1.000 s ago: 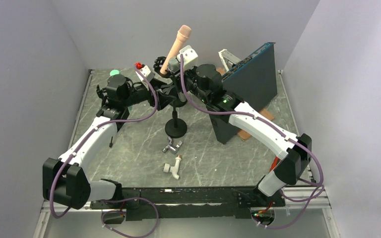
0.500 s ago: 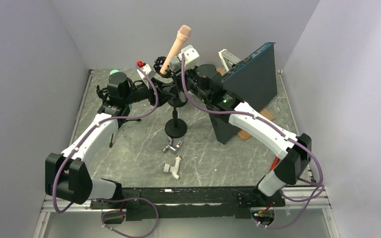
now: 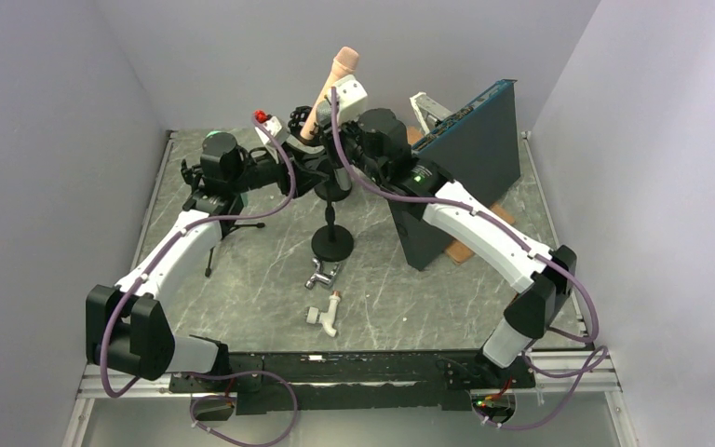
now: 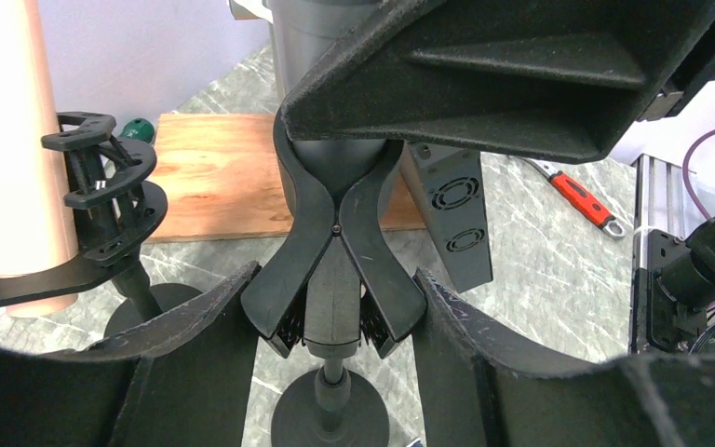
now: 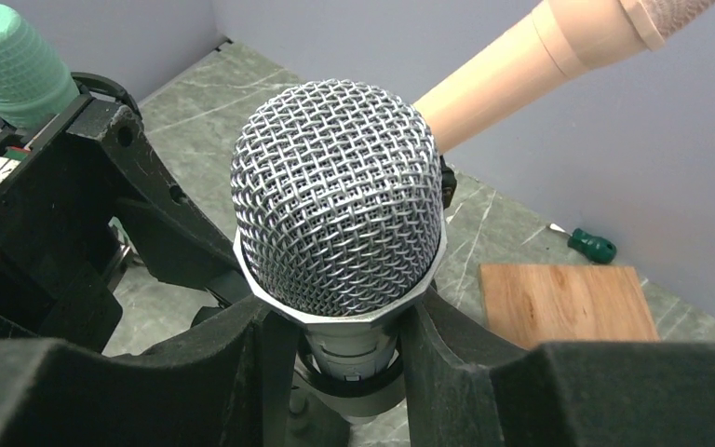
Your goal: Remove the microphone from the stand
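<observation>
At the table's far middle, the left gripper (image 4: pixel 335 312) clamps the stand clip (image 4: pixel 333 233) steady while the right gripper (image 5: pixel 340 326) clasps the silver-mesh microphone (image 5: pixel 335 196), seemingly ready to pull.

grey marble table (image 3: pixel 242 303) carries stand base (image 3: pixel 332 245), white fitting (image 3: pixel 324 318), wooden board (image 4: pixel 209 177), dark box (image 3: pixel 470 158).

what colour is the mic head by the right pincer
Silver mesh; the microphone shows best in right wrist view.

A dark blue box (image 3: pixel 465 154) stands at the right of the top view; a wooden board (image 3: pixel 458 252) shows at its lower edge.
</observation>
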You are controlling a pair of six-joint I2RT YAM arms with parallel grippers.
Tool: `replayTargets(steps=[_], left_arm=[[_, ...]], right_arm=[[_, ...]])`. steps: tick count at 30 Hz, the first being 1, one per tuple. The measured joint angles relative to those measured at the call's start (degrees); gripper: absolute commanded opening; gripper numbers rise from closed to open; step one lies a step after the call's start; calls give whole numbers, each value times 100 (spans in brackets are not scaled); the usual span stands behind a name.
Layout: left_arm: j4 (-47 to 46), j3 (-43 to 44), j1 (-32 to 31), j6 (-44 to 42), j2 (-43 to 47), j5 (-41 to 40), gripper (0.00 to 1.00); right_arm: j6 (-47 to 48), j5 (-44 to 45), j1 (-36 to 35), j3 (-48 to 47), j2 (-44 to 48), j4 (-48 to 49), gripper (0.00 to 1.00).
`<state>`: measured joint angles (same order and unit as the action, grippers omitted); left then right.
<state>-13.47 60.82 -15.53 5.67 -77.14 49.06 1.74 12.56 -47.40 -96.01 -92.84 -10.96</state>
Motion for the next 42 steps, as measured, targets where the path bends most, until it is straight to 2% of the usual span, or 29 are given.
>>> replayTargets(steps=[5, 9, 10, 11, 12, 13, 14, 18, 22, 26, 30, 31, 32, 33, 34, 42], left_arm=[[-50, 20, 59, 111, 0, 0, 0], [-59, 31, 79, 101, 0, 46, 0], [-59, 31, 74, 101, 0, 61, 7], [-57, 31, 74, 105, 0, 66, 27], [-35, 33, 72, 103, 0, 66, 41], [-9, 33, 70, 105, 0, 61, 64], [42, 33, 66, 103, -7, 59, 79], [50, 26, 35, 219, -44, -118, 88], [-9, 26, -2, 304, -42, -103, 87], [-39, 24, -4, 313, -42, -107, 85], [-37, 24, -15, 306, -48, -103, 78], [-33, 26, -26, 299, -50, -103, 66], [-9, 35, -37, 297, -59, -96, 45], [46, 57, -55, 302, -72, -70, 12], [116, 96, -79, 315, -83, -11, 0], [748, 601, -76, -42, -345, -162, 0]], right_arm=[[313, 52, -94, -796, -407, -586, 0], [719, 286, -254, -925, -479, -636, 0], [769, 354, -284, -911, -479, -612, 0], [802, 407, -306, -855, -463, -546, 0], [817, 455, -319, -765, -439, -459, 0], [820, 490, -326, -629, -393, -332, 0], [811, 522, -334, -382, -297, -131, 0], [691, 533, -400, 328, 57, 450, 0], [579, 540, -463, 752, 297, 778, 0], [555, 542, -466, 793, 302, 883, 0], [549, 542, -466, 796, 302, 887, 0], [551, 542, -466, 796, 302, 887, 0], [551, 544, -466, 796, 302, 890, 0], [553, 551, -466, 796, 302, 890, 0], [555, 586, -463, 796, 302, 901, 0], [560, 675, -413, 688, 304, 1023, 0]])
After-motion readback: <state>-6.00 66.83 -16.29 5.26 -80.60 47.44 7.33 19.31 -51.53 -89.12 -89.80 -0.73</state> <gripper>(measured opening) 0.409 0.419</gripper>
